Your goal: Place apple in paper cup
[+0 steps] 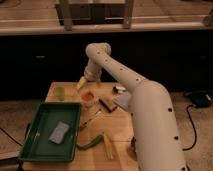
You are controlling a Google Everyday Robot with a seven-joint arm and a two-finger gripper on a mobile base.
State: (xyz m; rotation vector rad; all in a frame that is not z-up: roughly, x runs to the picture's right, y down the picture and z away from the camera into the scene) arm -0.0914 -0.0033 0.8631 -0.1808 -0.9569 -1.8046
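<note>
The apple [88, 94] shows as a small orange-red spot inside the round whitish rim of the cup [89, 103], so it appears to sit in the cup's mouth. The cup stands upright on the desk [114, 131], towards its far left part.

The hand [81, 84] hangs just above and behind the cup, a little to the cup's left in the view, with its pale tip pointing down towards the desk. It is spread and touches neither the apple nor the cup. The white arm [145, 115] rises from the lower right, bends at an elbow above the desk's far edge and comes down to the hand.

Left of the cup, near but apart from it, stands a green cup [60, 92], also upright. In front of both lies a green tray [45, 120] that takes up the desk's left side; a grey-blue cloth [59, 132] lies flat in it.

Right of the cup lies a short dark bar [106, 104], and beyond that a pale flat sheet [122, 100], partly hidden by the arm. A thin utensil [90, 120] lies slantwise in front of the cup, just beside the tray's right wall. Nearer the front edge lie a long green thing [92, 143] and some yellowish sticks [107, 147], side by side.
</note>
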